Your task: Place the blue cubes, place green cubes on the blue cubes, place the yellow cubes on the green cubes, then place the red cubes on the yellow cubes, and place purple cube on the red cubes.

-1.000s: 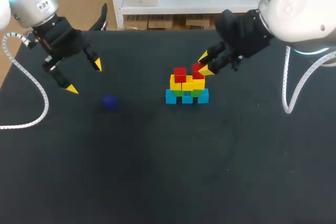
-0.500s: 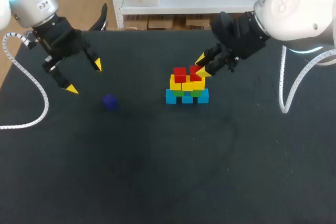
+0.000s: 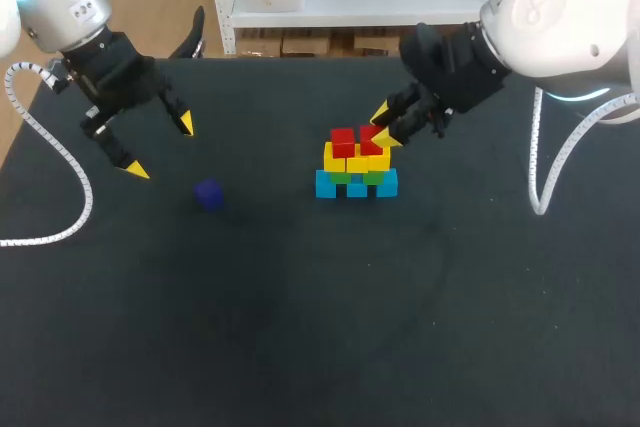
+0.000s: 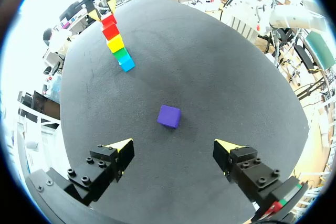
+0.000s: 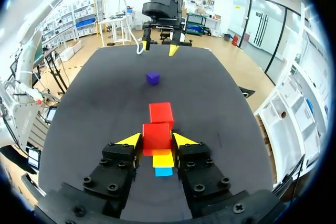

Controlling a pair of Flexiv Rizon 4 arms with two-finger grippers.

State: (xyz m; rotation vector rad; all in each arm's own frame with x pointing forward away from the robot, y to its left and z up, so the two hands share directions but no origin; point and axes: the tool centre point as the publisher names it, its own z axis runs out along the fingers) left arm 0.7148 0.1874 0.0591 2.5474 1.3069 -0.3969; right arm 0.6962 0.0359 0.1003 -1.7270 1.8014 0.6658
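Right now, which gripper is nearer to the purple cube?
Left. The purple cube lies ahead of the open left gripper; the right gripper is farther off at the stack, shut on a red cube.

Black table w/ purple cube & blue cubes on it.

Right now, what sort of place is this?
Probably a robot test bench: a black table, the right claw gripping a red cube atop a block stack, the left claw near a purple cube.
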